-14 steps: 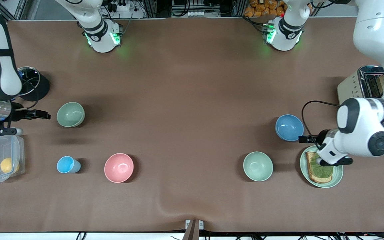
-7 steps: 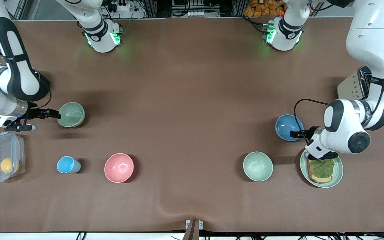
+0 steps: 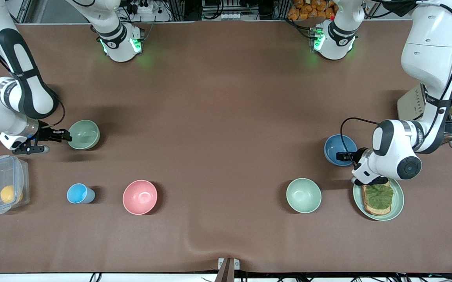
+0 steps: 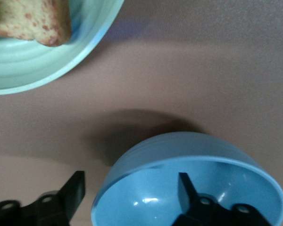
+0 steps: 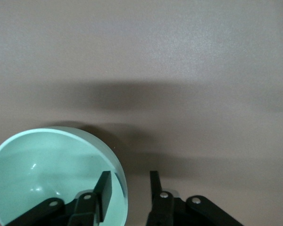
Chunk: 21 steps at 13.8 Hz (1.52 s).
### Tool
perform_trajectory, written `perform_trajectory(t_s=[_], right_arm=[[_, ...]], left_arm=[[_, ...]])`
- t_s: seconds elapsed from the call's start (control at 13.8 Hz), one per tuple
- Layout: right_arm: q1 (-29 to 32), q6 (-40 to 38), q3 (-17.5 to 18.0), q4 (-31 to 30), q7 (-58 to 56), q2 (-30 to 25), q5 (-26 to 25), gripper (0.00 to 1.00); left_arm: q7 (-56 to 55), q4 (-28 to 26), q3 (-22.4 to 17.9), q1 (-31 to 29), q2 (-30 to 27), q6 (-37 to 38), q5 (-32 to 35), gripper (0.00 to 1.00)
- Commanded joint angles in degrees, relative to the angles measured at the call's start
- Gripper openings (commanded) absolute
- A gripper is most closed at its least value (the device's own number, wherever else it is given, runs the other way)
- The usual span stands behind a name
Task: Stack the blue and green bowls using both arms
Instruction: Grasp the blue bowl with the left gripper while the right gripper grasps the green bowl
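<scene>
The green bowl [image 3: 84,134] stands upright toward the right arm's end of the table. My right gripper [image 3: 66,136] is open at its rim. In the right wrist view the gripper [image 5: 129,187] has one finger inside the green bowl [image 5: 47,169] and one outside. The blue bowl [image 3: 339,149] stands upright toward the left arm's end. My left gripper [image 3: 340,156] is open at its rim. In the left wrist view the gripper [image 4: 131,189] straddles the wall of the blue bowl [image 4: 188,160], one finger inside and one outside.
A paler mint bowl [image 3: 303,195] and a mint plate [image 3: 400,199] with toast lie nearer the front camera than the blue bowl. A pink bowl [image 3: 140,197], a bright-blue cup [image 3: 78,193] and a clear container [image 3: 0,190] lie nearer than the green bowl. A toaster [image 3: 410,105] stands at the left arm's end.
The right gripper has moved up to the green bowl's rim. The left gripper has moved off the plate to the blue bowl's rim. The bowls have not moved.
</scene>
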<state>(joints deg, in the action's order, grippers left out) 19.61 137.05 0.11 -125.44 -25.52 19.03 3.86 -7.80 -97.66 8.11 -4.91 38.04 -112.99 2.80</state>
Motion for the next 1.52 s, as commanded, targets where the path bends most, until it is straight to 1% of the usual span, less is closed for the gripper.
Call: perform_trajectory(t_s=[0.0,0.07,0.14,0.22,0.43,0.51,0.65,0.87,1.01,1.16,1.3,1.45], right_arm=[[1.39,0.77,1.12,-0.59,-1.73,0.22,3.34,0.4],[1.31,0.77,1.12,-0.59,-1.73,0.22,3.78,0.4],[1.39,1.03,1.12,-1.2,-1.73,0.4,3.88,0.38],[1.31,2.08,1.12,-1.47,-1.73,0.66,3.96,0.31],[1.3,2.44,1.21,-2.0,-1.73,0.66,3.88,0.06],[1.13,2.0,1.21,-1.91,-1.73,0.49,3.88,0.0],[0.34,-1.32,1.47,-1.04,-1.2,-0.21,3.88,0.0],[-1.59,-12.81,1.56,4.13,1.95,-2.32,3.96,0.0],[-3.34,-19.94,1.56,8.0,5.9,-3.9,3.96,0.0],[-5.8,-22.78,1.74,8.55,10.38,-6.18,4.23,0.0],[-10.27,-25.32,1.65,8.55,15.47,-8.38,6.85,0.0],[-15.54,-25.34,1.65,8.37,23.63,-9.35,8.09,0.0]], left_arm=[[-3.7,-0.95,0.41,-0.01,-0.77,-0.91,1.41,0.06],[-3.71,-0.95,0.41,-0.01,-0.77,-0.91,1.41,0.01],[-3.71,-1.04,0.41,-0.01,-0.77,-0.91,1.5,0.0],[-3.71,-0.96,0.41,-0.1,-0.95,-0.91,1.5,0.0],[-3.53,-0.78,0.5,-0.54,-2.7,-1.7,2.55,0.0],[-3.27,-0.78,0.59,-0.63,-3.84,-1.79,2.56,0.0],[-3.09,-0.52,0.67,-0.8,-5.86,-1.97,2.47,0.0],[-3.62,-0.16,1.02,-0.89,-10.77,-1.97,1.59,0.0],[-3.62,-0.16,1.03,-1.59,-13.24,-1.88,-1.12,0.0],[-3.62,-0.25,1.2,-1.68,-15.35,-1.18,-2.19,0.0],[-4.23,-0.43,1.55,-1.51,-16.67,-0.91,-4.02,0.0],[-5.81,-0.43,2.69,-1.51,-17.73,-0.13,-5.0,0.0]])
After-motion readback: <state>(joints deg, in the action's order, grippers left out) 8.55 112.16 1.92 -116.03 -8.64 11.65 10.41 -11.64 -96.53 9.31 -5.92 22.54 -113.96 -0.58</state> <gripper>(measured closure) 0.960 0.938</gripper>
